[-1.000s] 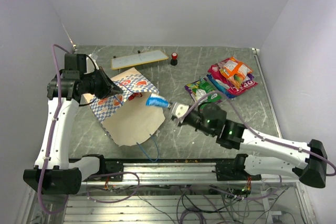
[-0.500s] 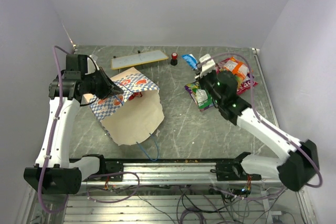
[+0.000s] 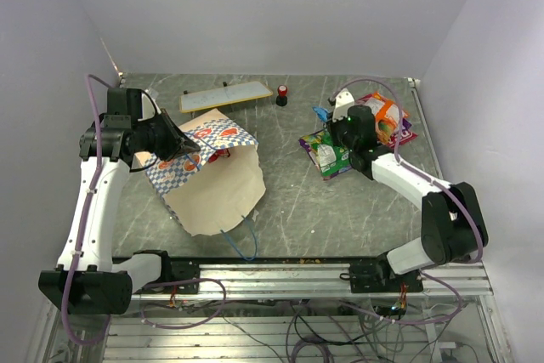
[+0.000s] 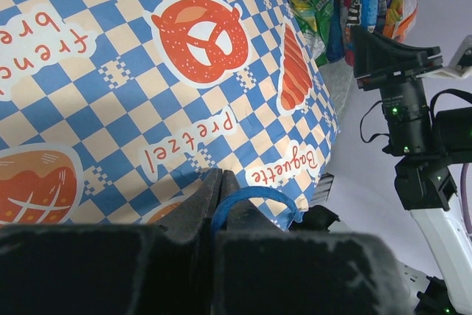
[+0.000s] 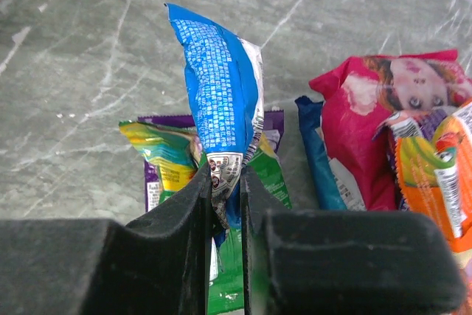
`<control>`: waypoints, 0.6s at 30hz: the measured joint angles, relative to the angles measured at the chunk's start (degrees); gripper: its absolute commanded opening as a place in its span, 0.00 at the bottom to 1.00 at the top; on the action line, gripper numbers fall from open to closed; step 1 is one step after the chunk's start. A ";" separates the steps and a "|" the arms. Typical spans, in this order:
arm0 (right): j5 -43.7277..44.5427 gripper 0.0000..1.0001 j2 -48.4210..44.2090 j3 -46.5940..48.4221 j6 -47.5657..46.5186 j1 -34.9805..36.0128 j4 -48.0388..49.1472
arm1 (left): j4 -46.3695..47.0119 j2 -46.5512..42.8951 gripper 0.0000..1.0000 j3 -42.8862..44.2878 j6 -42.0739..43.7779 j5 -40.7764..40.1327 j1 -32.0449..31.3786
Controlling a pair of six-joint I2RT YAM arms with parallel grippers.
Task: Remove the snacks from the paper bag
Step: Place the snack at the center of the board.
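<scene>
Paper bag reads "Pretzel"; "Baguette"; perhaps "croissant".

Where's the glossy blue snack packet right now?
Right wrist view: the glossy blue packet is pinched in the right claw, green crinkly packet behind it, magenta packet to its right.

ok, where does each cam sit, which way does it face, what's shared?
Top external: above and behind the arm bases, facing down over the table; both arms show.
Left wrist: on the left arm, facing along the left tool, shut on the blue cord handle of the paper bag; the right arm shows too.
Right wrist: on the right arm, facing down past the right tool, shut on a blue packet, at the snack pile.
Shared: all three show the snack pile; top and left wrist, the paper bag.
</scene>
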 measured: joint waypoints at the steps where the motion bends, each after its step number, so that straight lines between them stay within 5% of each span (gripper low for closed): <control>1: 0.00 0.00 0.33 -0.28 0.22 -0.15 0.17 | 0.00 0.00 0.07 0.00 0.00 0.02 0.00; 18: 0.81 0.00 2.62 -4.66 6.27 -0.61 -0.28 | 0.24 0.00 0.07 -0.09 -0.09 0.44 0.00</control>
